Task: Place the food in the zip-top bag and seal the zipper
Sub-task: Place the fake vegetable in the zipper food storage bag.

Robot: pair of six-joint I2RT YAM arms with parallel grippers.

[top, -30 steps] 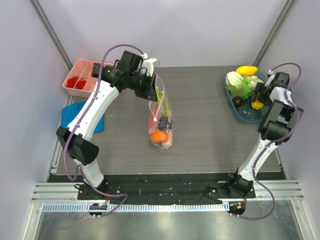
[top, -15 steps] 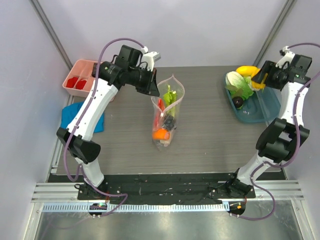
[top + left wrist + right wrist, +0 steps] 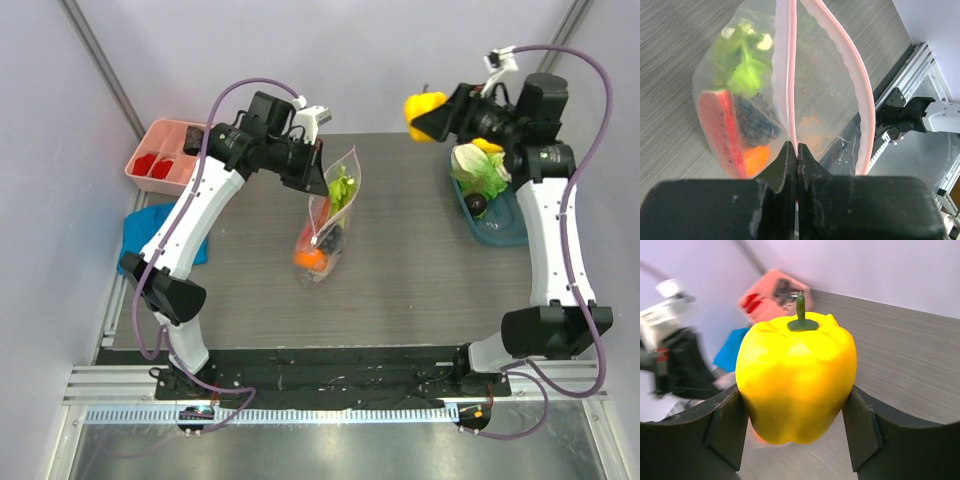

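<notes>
Top external showed the left gripper [image 3: 316, 180] pinching the zipper [image 3: 790, 75], hanging the zip-top bag [image 3: 326, 232] open for the yellow pepper [image 3: 423, 104] clamped in the right gripper [image 3: 436, 113].

The grey wood-grain table [image 3: 420, 260] carries a pink compartment tray [image 3: 150, 130] at its far left corner, with a blue cloth [image 3: 135, 225] just nearer. A teal tray [image 3: 500, 234] sits at the far right, and the zip-top bag [image 3: 318, 262] appears to touch down mid-table.

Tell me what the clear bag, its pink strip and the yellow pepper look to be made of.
Zip-top bag: thin clear plastic film, glossy; the watermelon slice shows through it and it wrinkles.
Zipper: pale pink strip, duller, probably plastic too.
Yellow pepper: smooth, evenly coloured with a soft sheen, likely moulded plastic or rubber; the look leaves that open.
</notes>
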